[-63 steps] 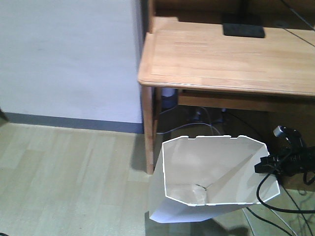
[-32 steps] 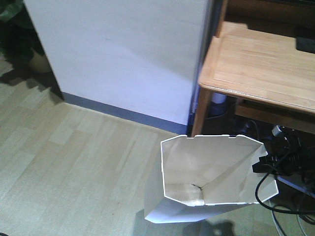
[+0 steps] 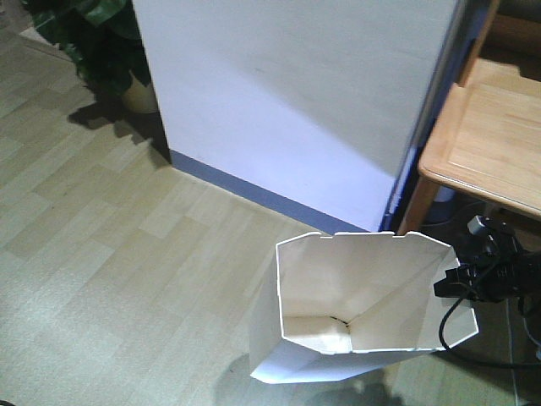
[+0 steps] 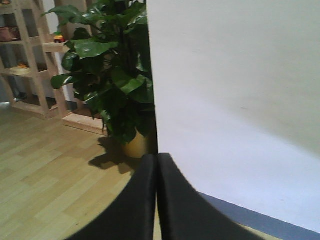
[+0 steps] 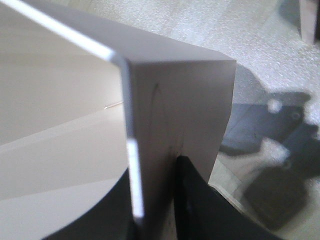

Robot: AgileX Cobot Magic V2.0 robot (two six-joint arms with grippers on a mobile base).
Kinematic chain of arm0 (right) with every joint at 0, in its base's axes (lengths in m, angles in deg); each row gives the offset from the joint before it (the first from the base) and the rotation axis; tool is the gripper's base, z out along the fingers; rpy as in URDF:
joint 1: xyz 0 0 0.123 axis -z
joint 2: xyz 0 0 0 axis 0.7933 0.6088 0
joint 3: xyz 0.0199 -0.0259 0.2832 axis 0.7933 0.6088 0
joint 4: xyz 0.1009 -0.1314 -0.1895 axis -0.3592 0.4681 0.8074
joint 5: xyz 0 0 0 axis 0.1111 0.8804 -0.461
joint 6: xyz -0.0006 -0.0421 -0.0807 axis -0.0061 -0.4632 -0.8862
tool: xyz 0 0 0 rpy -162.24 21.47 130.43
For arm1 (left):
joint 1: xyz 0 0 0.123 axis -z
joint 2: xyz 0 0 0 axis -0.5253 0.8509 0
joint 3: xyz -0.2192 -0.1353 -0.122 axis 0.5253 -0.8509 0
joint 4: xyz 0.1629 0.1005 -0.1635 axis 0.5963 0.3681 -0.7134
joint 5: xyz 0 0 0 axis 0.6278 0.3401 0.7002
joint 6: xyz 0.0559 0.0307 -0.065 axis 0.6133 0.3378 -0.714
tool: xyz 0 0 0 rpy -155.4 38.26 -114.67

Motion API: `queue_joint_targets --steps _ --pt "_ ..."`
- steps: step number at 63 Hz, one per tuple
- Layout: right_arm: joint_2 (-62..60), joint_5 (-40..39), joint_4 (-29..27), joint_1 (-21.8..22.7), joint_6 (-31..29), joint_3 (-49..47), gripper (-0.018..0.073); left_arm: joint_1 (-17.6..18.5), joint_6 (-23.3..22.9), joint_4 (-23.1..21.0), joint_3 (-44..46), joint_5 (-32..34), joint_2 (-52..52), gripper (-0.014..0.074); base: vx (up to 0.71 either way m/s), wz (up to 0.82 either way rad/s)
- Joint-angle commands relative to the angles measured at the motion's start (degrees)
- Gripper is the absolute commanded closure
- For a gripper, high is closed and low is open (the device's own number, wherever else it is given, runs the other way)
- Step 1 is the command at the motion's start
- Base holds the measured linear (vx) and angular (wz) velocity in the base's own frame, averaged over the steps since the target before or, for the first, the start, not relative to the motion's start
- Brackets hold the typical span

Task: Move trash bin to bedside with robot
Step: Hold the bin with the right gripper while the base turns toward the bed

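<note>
Bin [image 3: 355, 275] sits low in the middle of the front view, over the pale wood floor [image 3: 101, 254], mouth open to the camera and nothing inside that I can see. It's near the foot of the white wall [image 3: 287, 93] with the blue skirting, and the corner of the desk [image 3: 499, 144] is up and to its right. It looks tipped a bit, with the base ending up left of the rim. Can't tell if the base is actually on the floor.

Right claw [image 3: 457, 280] is clamped on the bin's right rim. In the right wrist view the thin white wall runs straight down between the black fingers [image 5: 192, 200], one inside and one outside. A black cable [image 3: 441, 326] loops down from the claw along the bin's right edge.

Left claw [image 4: 157, 156] is pressed together, tips touching, gripping nothing. Past it there's a leafy plant [image 4: 110, 75] in a yellowish pot [image 4: 137, 147] right by the wall's edge, and a wooden shelf [image 4: 30, 65] further left.
</note>
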Motion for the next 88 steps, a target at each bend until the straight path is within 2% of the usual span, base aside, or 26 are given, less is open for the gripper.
queue_joint_targets --steps 1,40,88 --pt "-3.7 13.8 -3.5 0.1 0.8 -0.4 0.0564 0.3 -0.3 -0.1 1.4 4.2 -0.3 0.0603 0.07 0.28" --pt "-3.7 13.8 -3.5 0.1 0.8 -0.4 0.0564 0.3 -0.3 -0.1 1.4 4.2 -0.3 0.0603 0.06 0.29" --pt "-3.7 13.8 -3.5 0.1 0.8 -0.4 0.0564 0.3 -0.3 -0.1 1.4 4.2 -0.3 0.0603 0.08 0.53"
